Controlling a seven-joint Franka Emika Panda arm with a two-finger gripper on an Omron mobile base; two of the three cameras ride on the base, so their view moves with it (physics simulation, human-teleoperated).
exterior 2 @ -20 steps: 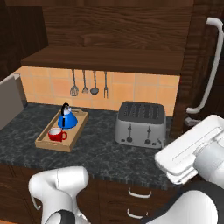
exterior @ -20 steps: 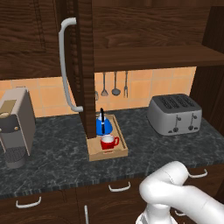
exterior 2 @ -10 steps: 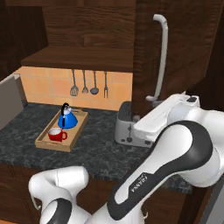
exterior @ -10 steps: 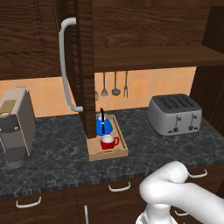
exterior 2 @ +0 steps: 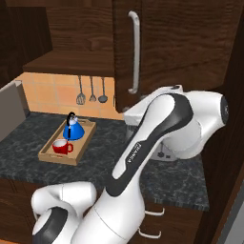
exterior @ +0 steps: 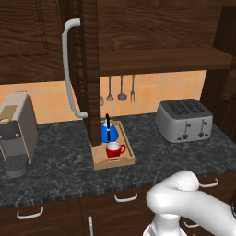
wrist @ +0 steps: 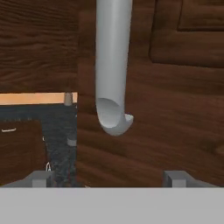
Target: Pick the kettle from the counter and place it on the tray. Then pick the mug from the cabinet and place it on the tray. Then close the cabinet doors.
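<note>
The blue kettle (exterior: 109, 132) (exterior 2: 74, 128) and the red mug (exterior: 114, 150) (exterior 2: 60, 147) stand together on the wooden tray (exterior: 113, 162) (exterior 2: 61, 158) on the dark counter (exterior: 60, 166). The left cabinet door (exterior: 90, 69) stands open, seen edge-on, with its bar handle (exterior: 69, 69). The right cabinet door (exterior 2: 162, 43) is partly swung in, and my arm is pressed close behind it. In the hand view my gripper (wrist: 109, 179) is open, its fingertips (wrist: 41, 178) wide apart just below the lower end of the door's bar handle (wrist: 113, 65). Nothing is between the fingertips.
A silver toaster (exterior: 184, 120) sits on the counter right of the tray, and a coffee machine (exterior: 16, 133) stands at the left. Utensils (exterior: 120, 90) (exterior 2: 90, 90) hang on the tiled wall. The cabinet shelf (exterior: 161, 60) runs above. Drawers line the front below the counter.
In the right base view the right cabinet door has swung leftward towards the cabinet, and my arm has followed it. The tray, kettle, mug and left door have not moved.
</note>
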